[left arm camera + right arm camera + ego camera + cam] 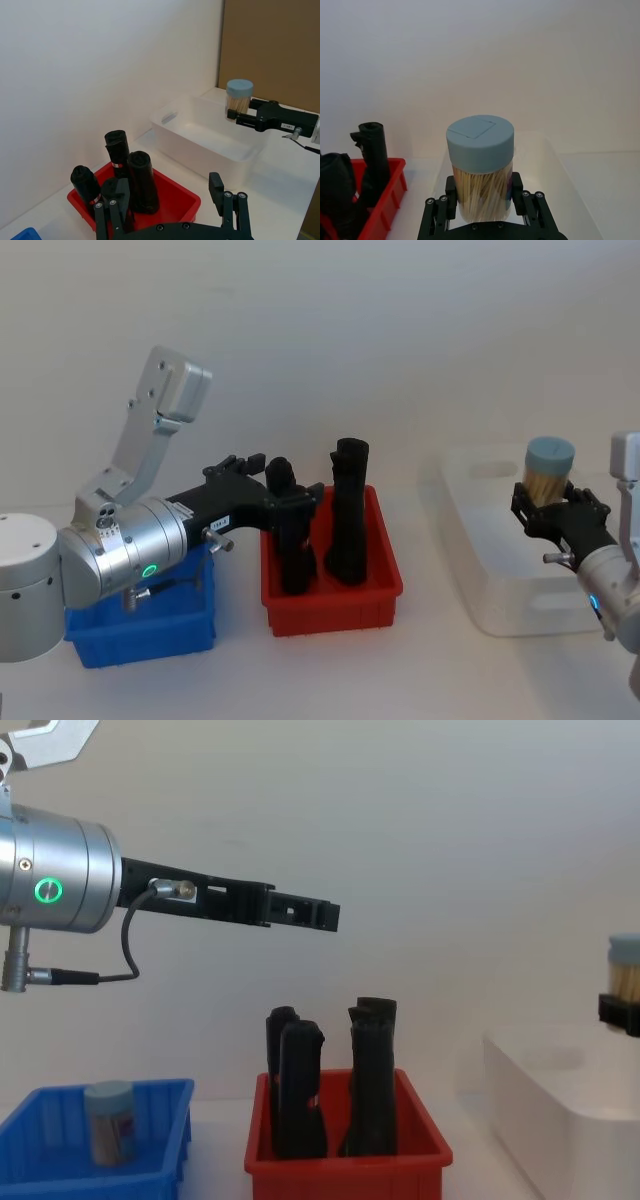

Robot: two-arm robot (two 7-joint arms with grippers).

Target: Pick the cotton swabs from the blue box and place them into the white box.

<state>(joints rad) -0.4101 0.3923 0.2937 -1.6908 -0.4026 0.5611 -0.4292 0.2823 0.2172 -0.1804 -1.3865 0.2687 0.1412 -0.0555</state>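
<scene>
White table [450, 670]. Right gripper [558, 510]: clamped on swab jar [549, 468] above empty white box [480, 580]. Left gripper [170, 200]: spread wide, empty. Blue box [40, 1170]: one remaining jar [110, 1122].

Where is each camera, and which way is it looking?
Head: up high, looking down at blue box, red bin, white box; left arm and right arm show.
Chest: lower, looking forward, side-on; left arm crosses the top.
Left wrist: on the left arm, past the open left gripper toward red bin and white box.
Right wrist: on the right arm, looking over the right gripper, shut on the cotton swabs.
Shared: head and left wrist both show those swabs at the white box.
</scene>
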